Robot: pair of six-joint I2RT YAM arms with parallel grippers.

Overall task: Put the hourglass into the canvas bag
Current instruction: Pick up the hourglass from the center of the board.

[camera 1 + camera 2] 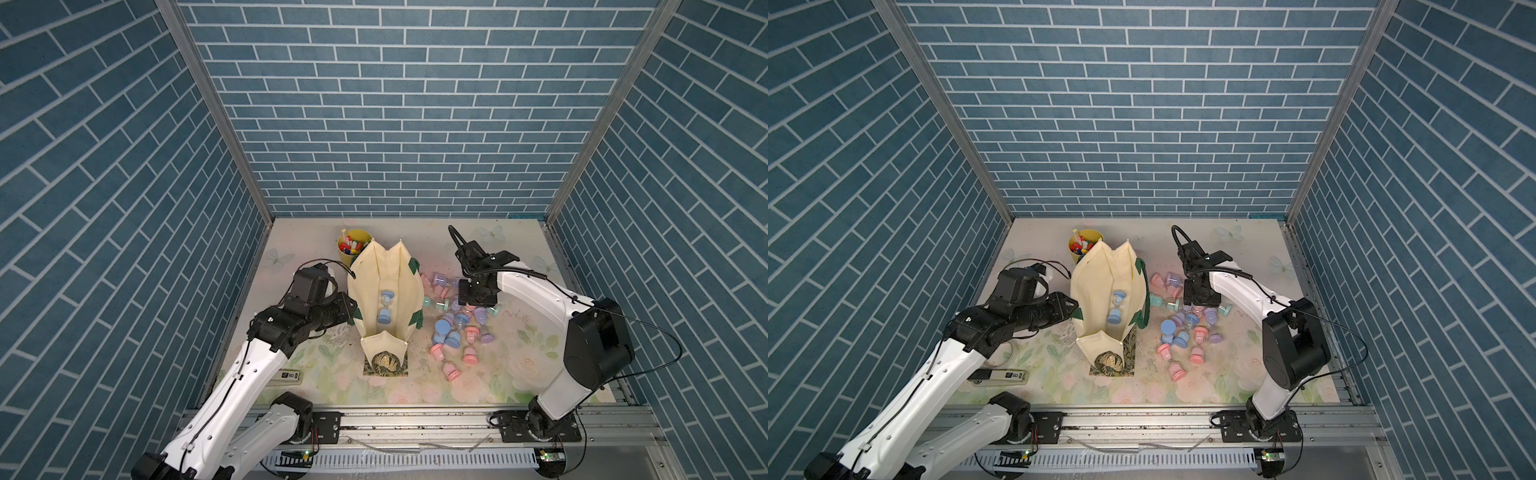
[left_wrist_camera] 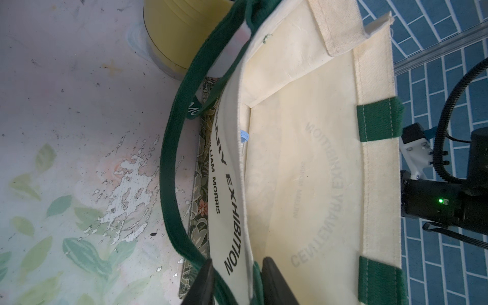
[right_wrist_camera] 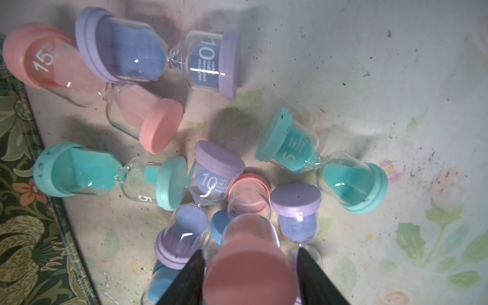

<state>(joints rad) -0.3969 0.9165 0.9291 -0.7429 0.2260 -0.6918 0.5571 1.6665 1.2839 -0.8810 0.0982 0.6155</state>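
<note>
The cream canvas bag (image 1: 386,274) (image 1: 1100,278) stands open at mid-table, and a blue hourglass (image 1: 386,307) (image 1: 1116,309) lies inside it. My left gripper (image 1: 353,309) (image 2: 237,264) is shut on the bag's near rim (image 2: 229,184) and a dark green handle strap (image 2: 171,184), one finger outside and one inside. My right gripper (image 1: 478,305) (image 3: 250,253) points down into the pile of hourglasses (image 1: 453,332). It is shut on a pink hourglass (image 3: 248,264) that stands on end between its fingers. The grip point is hidden under the pink cap.
Several pink, purple, teal and blue hourglasses (image 3: 211,171) lie scattered to the right of the bag. A yellow cup of markers (image 1: 353,247) stands behind the bag. A white flat device (image 1: 286,376) lies at the front left. Brick-patterned walls close three sides.
</note>
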